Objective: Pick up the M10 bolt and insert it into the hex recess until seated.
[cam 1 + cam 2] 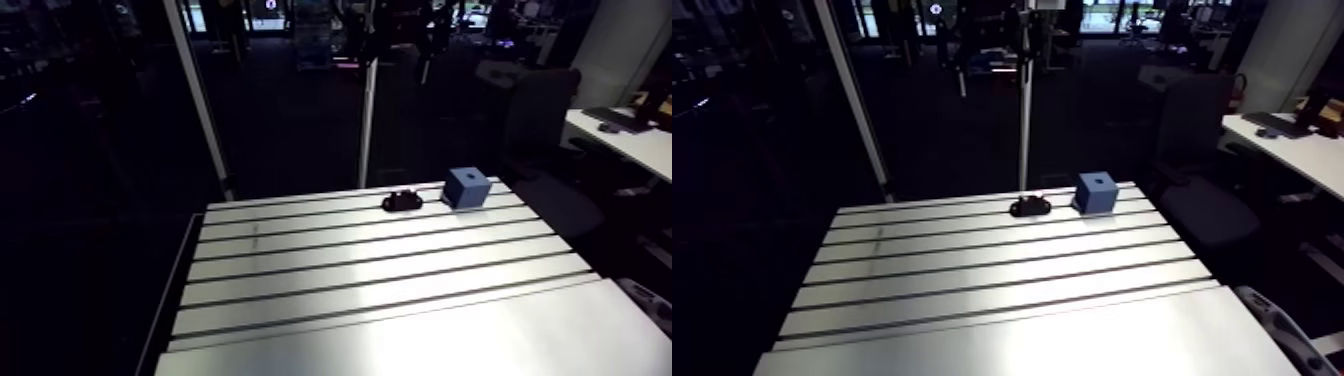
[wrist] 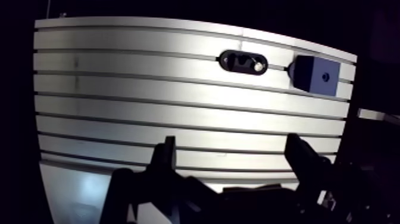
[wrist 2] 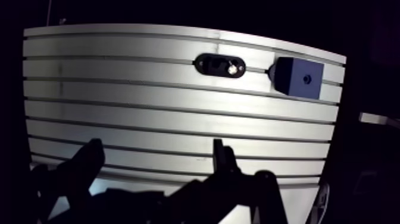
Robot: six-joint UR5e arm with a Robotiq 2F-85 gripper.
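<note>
While the gripper hangs open, empty, the bolt lies in a black holder. Blue block just beside.

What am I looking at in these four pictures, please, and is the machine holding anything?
This is a robot arm working at a slotted aluminium table. Two pictures come from a camera riding on the arm, looking across the table. The other two come from a camera on the wrist, looking down past the gripper, the two-fingered hand whose dark fingers rise in the foreground. They are spread apart and hold nothing. Ahead of the gripper, near the table's far edge, lie two things, not touching: a small black oval holder with a shiny metal piece in it, probably the bolt, and a blue block with a small hole in its top face.
</note>
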